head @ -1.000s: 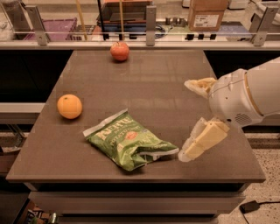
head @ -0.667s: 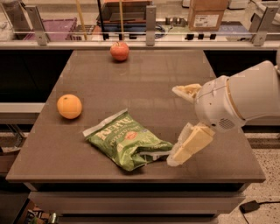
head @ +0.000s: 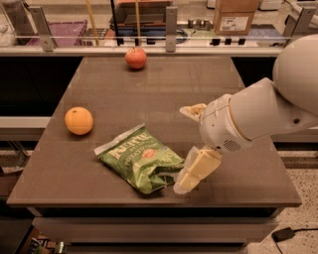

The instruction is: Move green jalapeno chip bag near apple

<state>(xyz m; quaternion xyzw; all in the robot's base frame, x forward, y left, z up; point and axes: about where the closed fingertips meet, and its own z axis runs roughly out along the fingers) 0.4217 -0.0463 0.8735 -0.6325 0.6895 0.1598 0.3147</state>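
End effector [head: 183, 149] beside chip bag [head: 139, 158] — arm [head: 268, 106] cropped right.

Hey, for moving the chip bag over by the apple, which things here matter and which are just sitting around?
Part of the job:
- green jalapeno chip bag, near the table's front edge
- apple, at the far edge
- gripper, open, at the bag's right end

Just lying about:
- orange, on the table's left side
- cardboard box, behind the table

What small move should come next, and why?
Probably ease the gripper onto the green jalapeno chip bag and close: its fingers are open at the bag's edge, holding nothing, and the apple sits at the table's far edge.
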